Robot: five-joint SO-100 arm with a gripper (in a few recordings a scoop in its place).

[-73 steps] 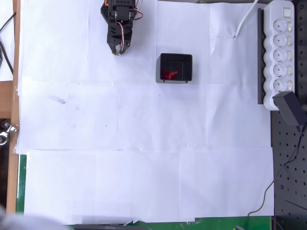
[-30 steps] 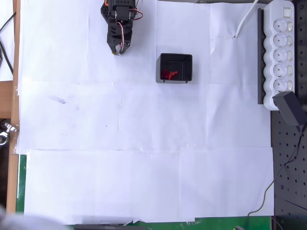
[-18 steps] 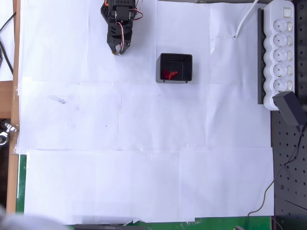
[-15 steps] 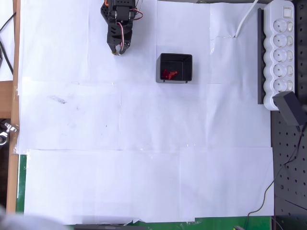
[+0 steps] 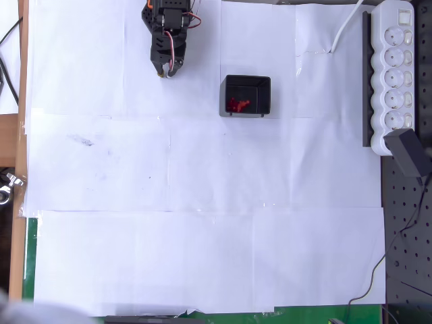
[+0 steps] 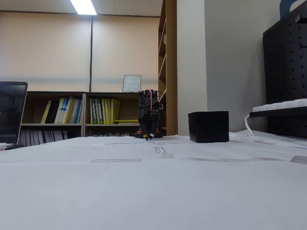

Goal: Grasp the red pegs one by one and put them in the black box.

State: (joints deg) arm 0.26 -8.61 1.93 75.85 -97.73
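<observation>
The red pegs (image 5: 237,104) lie clustered inside the black box (image 5: 264,95) on white paper sheets (image 5: 202,202); no writing is legible. The gripper (image 5: 166,73), fingertips nearly together and empty, points down left of the box, bookshelves (image 6: 76,112) behind.

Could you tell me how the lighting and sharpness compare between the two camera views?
Overhead view: bright, even light, the white paper near washed out, shadows faint; the red pegs in the black box stay distinct. Fixed view: dimmer and warmer, a ceiling lamp glares, the near tabletop is soft, and the hand and box read as dark silhouettes.
</observation>
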